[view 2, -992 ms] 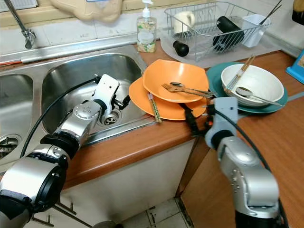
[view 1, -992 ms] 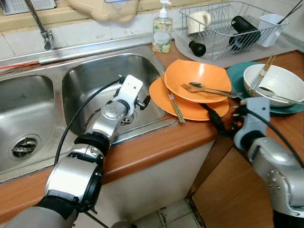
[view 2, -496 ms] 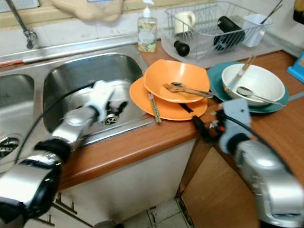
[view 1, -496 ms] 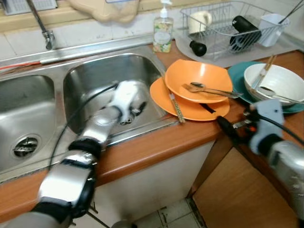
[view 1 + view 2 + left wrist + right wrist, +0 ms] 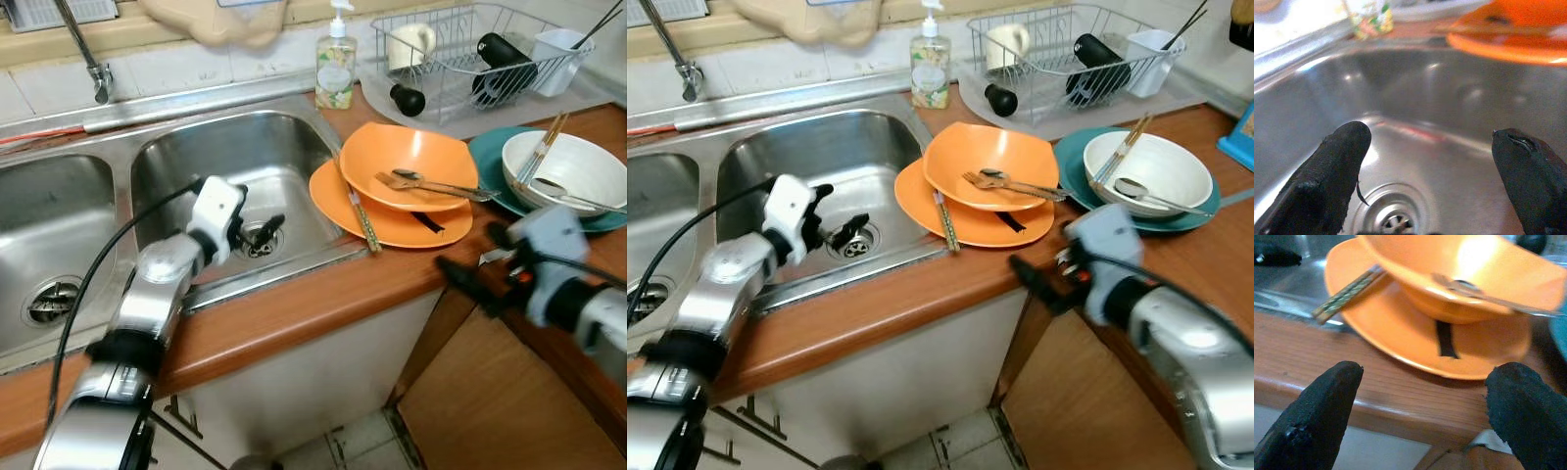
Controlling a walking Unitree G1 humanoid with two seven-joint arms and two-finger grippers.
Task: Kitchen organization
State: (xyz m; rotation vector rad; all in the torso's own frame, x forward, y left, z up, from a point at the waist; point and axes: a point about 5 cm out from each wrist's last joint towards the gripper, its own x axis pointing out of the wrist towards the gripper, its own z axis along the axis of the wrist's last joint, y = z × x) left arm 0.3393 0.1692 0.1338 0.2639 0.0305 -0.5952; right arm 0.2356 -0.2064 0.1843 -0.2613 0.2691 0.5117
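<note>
Both end effectors are drawn back from the orange plate, the left end effector over the sink, the right end effector past the surface edge, fingers apart, nothing gripped; dishes judged still unsorted.

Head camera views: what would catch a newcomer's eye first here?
The orange bowl stacked on an orange plate stands out on the wooden counter just right of the sink, with a fork lying in the bowl and chopsticks on the plate's edge. The left gripper hangs open over the sink's drain. The right gripper, also open, sits at the counter's front edge facing the plate.
</note>
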